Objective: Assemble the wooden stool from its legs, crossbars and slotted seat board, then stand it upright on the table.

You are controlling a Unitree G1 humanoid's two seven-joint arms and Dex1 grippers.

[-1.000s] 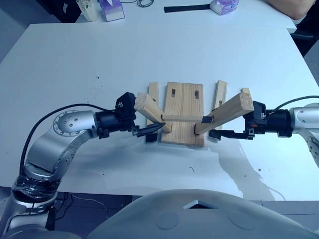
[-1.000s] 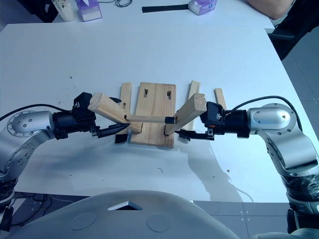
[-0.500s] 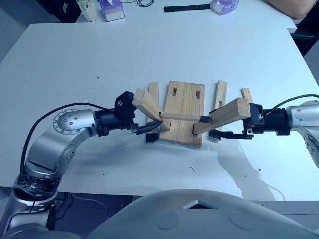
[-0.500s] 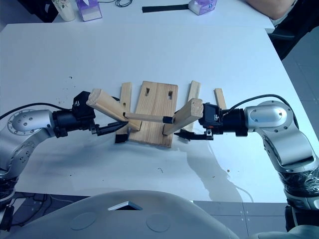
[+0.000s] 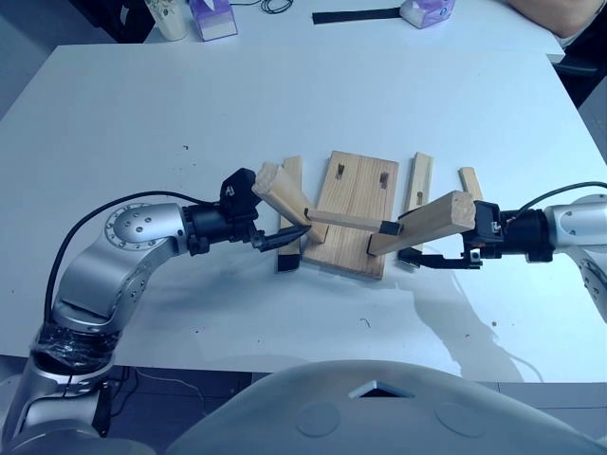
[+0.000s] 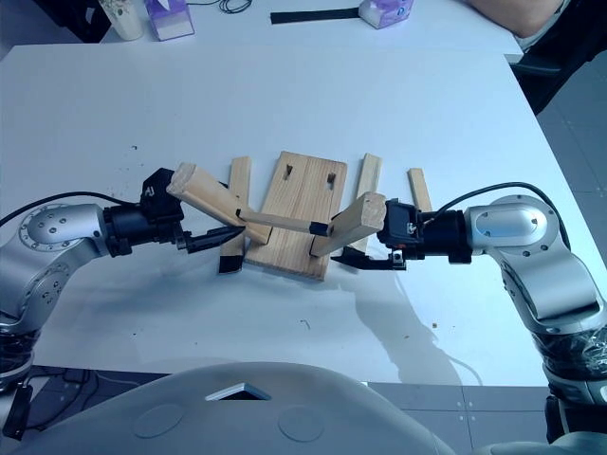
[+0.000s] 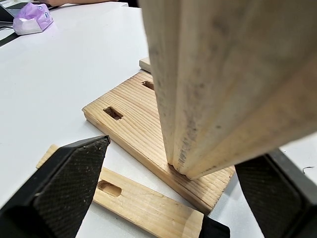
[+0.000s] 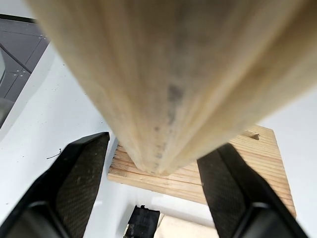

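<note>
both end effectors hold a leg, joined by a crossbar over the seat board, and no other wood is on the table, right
No: the left eye view shows a loose piece left of the seat board, a long piece and a short piece right of it. And the left gripper is open around its leg, not holding it.

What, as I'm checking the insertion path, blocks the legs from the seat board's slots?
Nothing visible: the left leg and right leg, joined by a crossbar, stand in the seat board's near slots, its far slots bare.

Loose slats (image 5: 418, 180) crowd both sides of the seat board (image 5: 360, 194); the crossbar (image 5: 343, 221) bridges above it.
</note>
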